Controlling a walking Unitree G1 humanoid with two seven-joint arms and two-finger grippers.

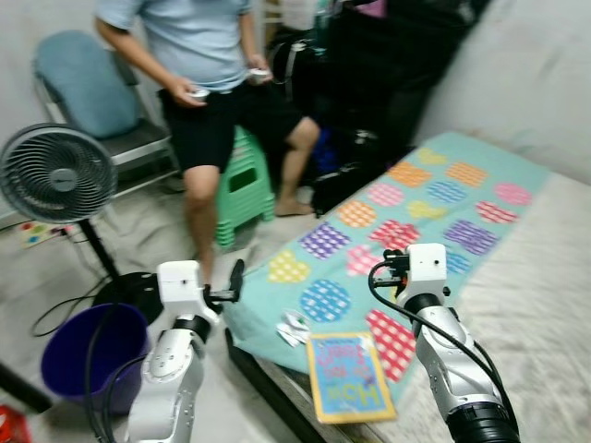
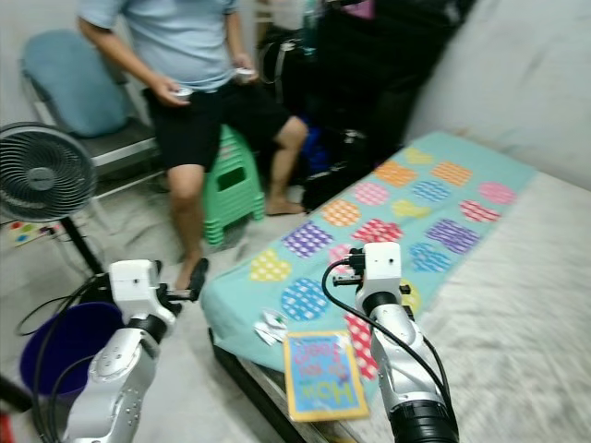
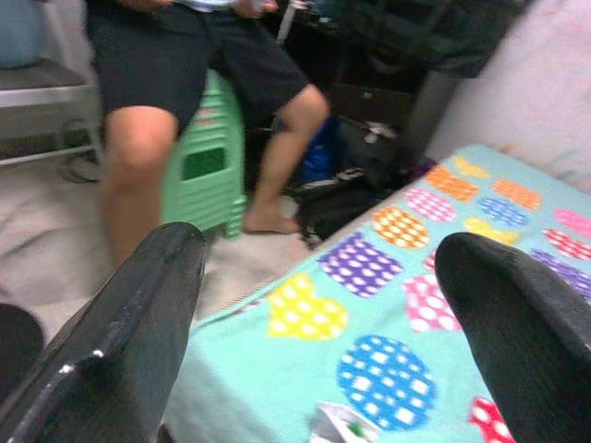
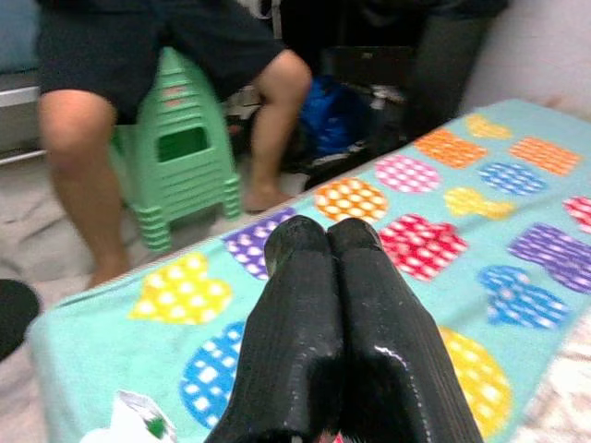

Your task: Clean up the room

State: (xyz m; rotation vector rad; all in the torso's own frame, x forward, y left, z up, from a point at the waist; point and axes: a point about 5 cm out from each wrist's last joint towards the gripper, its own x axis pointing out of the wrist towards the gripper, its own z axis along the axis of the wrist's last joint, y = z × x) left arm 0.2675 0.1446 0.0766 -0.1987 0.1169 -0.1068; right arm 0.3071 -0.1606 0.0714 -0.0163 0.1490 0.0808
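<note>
Cleanup barely starting: crumpled wrapper [image 1: 294,328] and book [image 1: 346,376] lying on blanket [image 1: 434,198] at 6 o'clock, left gripper [image 3: 323,305] spread empty, right gripper [image 4: 332,314] pressed closed, empty.

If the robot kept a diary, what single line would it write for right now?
left gripper: open, beside bed corner | right gripper: shut, empty, over heart blanket | book, crumpled wrapper: on bed edge | purple bin: on floor
</note>
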